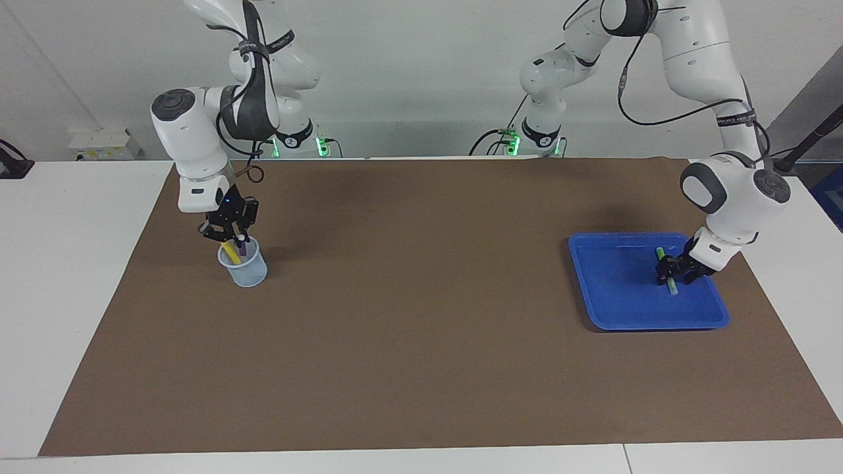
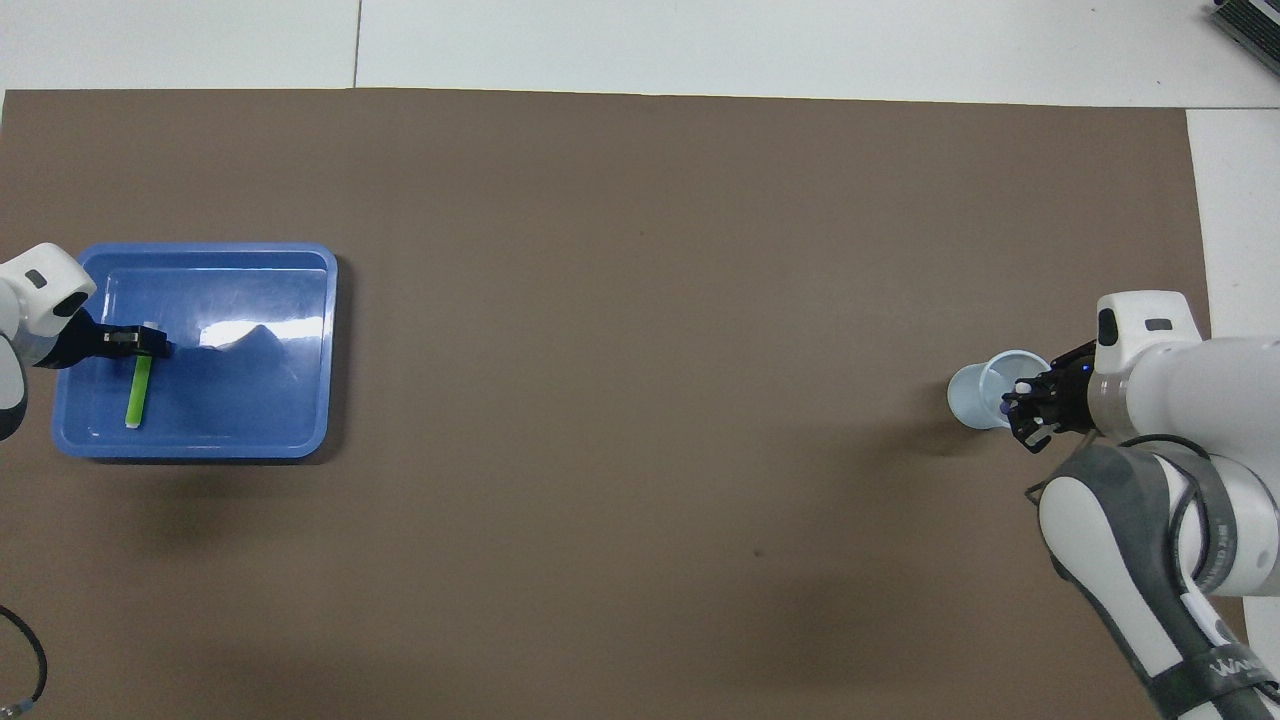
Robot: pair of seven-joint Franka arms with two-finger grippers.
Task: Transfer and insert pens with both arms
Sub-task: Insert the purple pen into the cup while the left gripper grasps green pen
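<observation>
Two pens, yellow [image 1: 230, 251] and purple [image 1: 242, 247], already stand in the cup [image 1: 243, 266]. The right gripper [image 1: 228, 235] sits over it, fingers together, holding nothing I can see. The left gripper [image 1: 676, 272] is down around the green pen [image 1: 666, 270] in the tray [image 1: 625, 315]; can't tell if it's clamped yet. Next up, I'd say: pinch firmly, lift straight.

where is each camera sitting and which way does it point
Facing view: high across the table, looking at both white arms; right end effector over the translucent plastic cup, left end effector at the green pen.
Overhead view: high above the robots' end, looking steeply down; only forearms and the end effectors show.
Shared, half a turn apart: cup, green pen, blue rectangular plastic tray, brown mat.
</observation>
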